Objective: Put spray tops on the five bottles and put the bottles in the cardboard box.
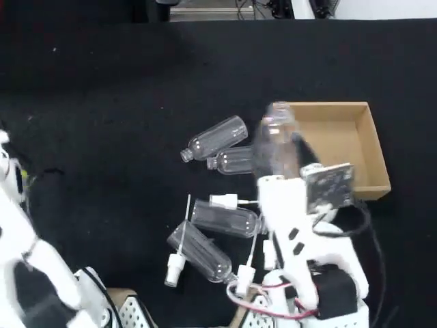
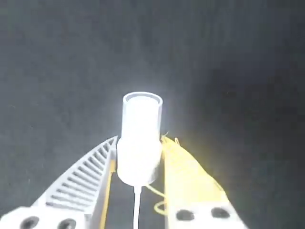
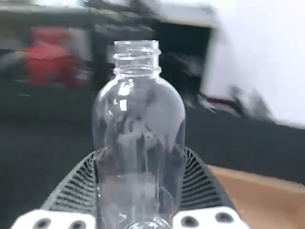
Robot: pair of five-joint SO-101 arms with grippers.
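My right gripper (image 3: 140, 155) is shut on a clear bottle (image 3: 138, 119) that stands upright with its threaded neck bare. In the high view that bottle (image 1: 276, 140) hangs at the near-left edge of the cardboard box (image 1: 365, 147), with the right gripper (image 1: 283, 165) below it. My left gripper (image 2: 138, 143) is shut on a white spray top (image 2: 139, 138) over the black table, its thin tube hanging between the fingers. Several uncapped bottles lie on the table: two (image 1: 215, 137) (image 1: 235, 160) left of the box, two more (image 1: 225, 217) (image 1: 201, 251) nearer the arms.
Loose spray tops lie by the near bottles (image 1: 225, 201) (image 1: 176, 268) (image 1: 246, 275). The left arm (image 1: 37, 270) stands at the table's near-left edge. The black table (image 1: 102, 102) stretches open to the far left. The box's corner (image 3: 257, 191) lies beside the held bottle.
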